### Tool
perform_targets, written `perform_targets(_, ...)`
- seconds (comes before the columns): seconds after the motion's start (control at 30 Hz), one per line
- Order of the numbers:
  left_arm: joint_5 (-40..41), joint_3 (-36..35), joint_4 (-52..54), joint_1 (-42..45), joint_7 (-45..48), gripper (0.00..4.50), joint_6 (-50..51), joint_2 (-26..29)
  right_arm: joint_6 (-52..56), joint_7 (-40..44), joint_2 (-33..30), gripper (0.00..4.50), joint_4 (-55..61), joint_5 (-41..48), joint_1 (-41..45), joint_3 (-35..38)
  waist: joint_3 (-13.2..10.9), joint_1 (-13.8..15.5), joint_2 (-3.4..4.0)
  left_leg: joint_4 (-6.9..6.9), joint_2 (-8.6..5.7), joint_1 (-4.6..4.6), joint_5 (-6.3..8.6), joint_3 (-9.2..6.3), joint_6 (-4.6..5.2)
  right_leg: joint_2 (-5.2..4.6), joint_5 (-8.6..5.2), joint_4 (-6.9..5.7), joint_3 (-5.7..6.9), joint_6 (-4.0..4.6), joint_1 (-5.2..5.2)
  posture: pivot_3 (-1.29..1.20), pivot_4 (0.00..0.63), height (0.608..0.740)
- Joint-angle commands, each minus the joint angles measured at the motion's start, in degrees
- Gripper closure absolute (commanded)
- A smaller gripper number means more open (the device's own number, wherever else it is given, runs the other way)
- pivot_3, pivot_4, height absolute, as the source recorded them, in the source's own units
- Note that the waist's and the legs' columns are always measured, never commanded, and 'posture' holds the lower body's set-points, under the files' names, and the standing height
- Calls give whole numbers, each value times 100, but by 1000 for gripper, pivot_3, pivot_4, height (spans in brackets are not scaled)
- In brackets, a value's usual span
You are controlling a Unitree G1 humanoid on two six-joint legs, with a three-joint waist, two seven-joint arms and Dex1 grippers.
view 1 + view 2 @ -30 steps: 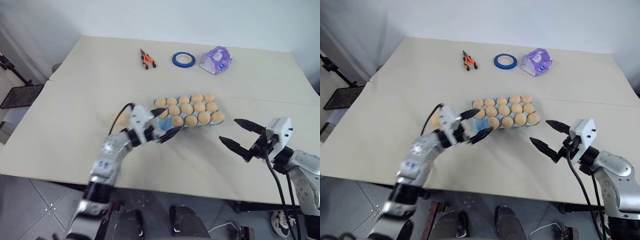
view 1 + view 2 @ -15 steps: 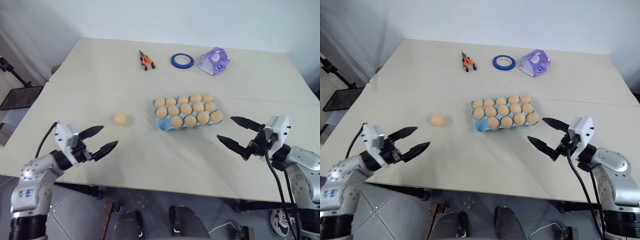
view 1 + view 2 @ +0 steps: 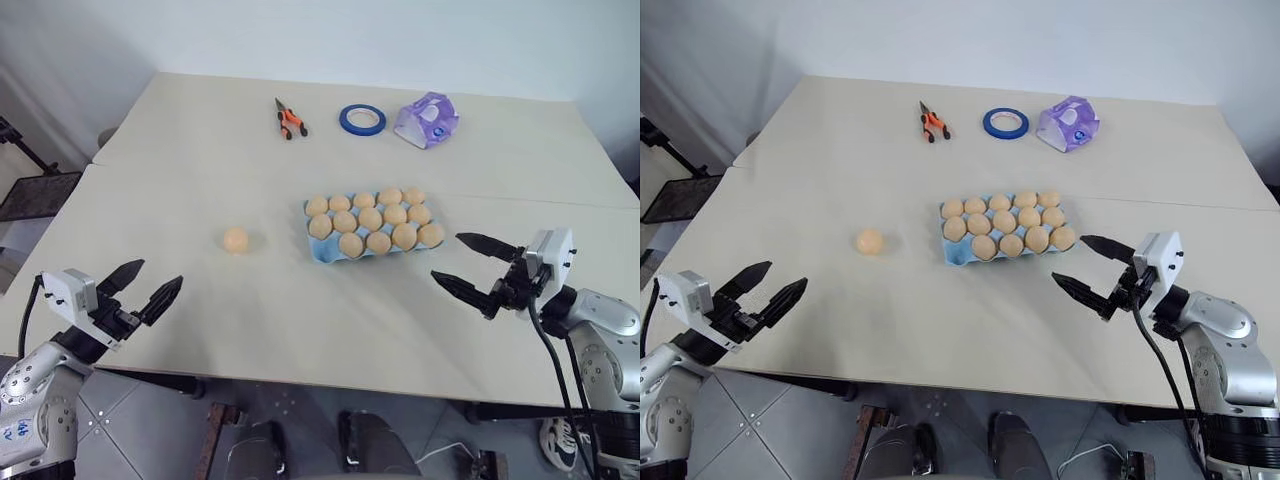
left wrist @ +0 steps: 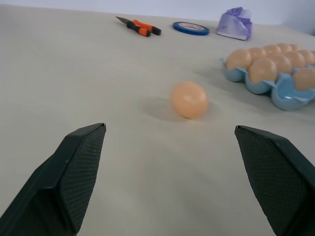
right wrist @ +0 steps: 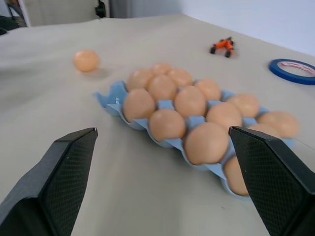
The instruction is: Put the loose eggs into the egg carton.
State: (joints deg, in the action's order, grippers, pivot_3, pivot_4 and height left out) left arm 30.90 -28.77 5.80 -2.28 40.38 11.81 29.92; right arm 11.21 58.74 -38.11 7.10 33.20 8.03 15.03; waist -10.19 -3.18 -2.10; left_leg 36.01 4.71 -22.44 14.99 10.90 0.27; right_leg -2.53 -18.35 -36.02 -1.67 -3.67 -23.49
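On the table's (image 3: 200, 150) middle sits the egg carton (image 3: 322, 246) — long axis running left-right, cups nearly filled; one loose egg (image 3: 236, 239) lies left. Left gripper (image 3: 142, 287) and right gripper (image 3: 474, 268) — both spread wide, empty.

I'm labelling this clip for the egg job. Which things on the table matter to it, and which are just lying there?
Part of the job:
- loose egg
- egg carton, nearly full of eggs

Just lying about:
- orange-handled pliers
- blue tape ring
- lilac packet
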Motion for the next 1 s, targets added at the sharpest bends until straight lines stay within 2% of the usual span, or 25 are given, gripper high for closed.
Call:
perform_targets(0.03,-454,379,-373,600,-292,28,-356,-69,58,348,-185,0,428,249,-163,77,0,42,1,0,-1,1,0,0,0,-1,0,2,0,1,2,0,150,740)
perform_targets(0.27,-1073,1184,-1669,1942,-338,28,-747,-178,327,723,-488,0,826,475,-663,157,3,91,-5,3,-3,-2,2,7,6,0,7,8,-2,-13,2,0,150,740)
perform_targets(0.5,-1364,1652,-3133,2993,114,28,-1224,-206,350,558,-469,0,979,408,-899,277,3,90,-6,7,8,0,-2,17,-5,18,8,4,-5,-16,-4,0,150,740)
perform_targets(0.83,-2084,2219,-4890,3951,175,28,-1721,-267,291,381,-446,0,1024,320,-971,282,4,146,-7,15,3,-2,-1,28,-2,15,11,4,-12,-21,-9,0,150,740)
perform_targets(0.93,-2103,2235,-5272,4183,297,597,-1777,-291,277,325,-435,0,1023,276,-987,282,4,154,-7,17,3,-3,-1,29,-2,15,11,2,-12,-21,-9,0,150,740)
perform_targets(1.0,-2118,2234,-5401,4270,328,1211,-1835,-290,276,303,-428,0,1024,268,-992,285,4,154,-7,18,3,-2,-1,30,-2,15,12,0,-9,-22,-9,0,150,740)
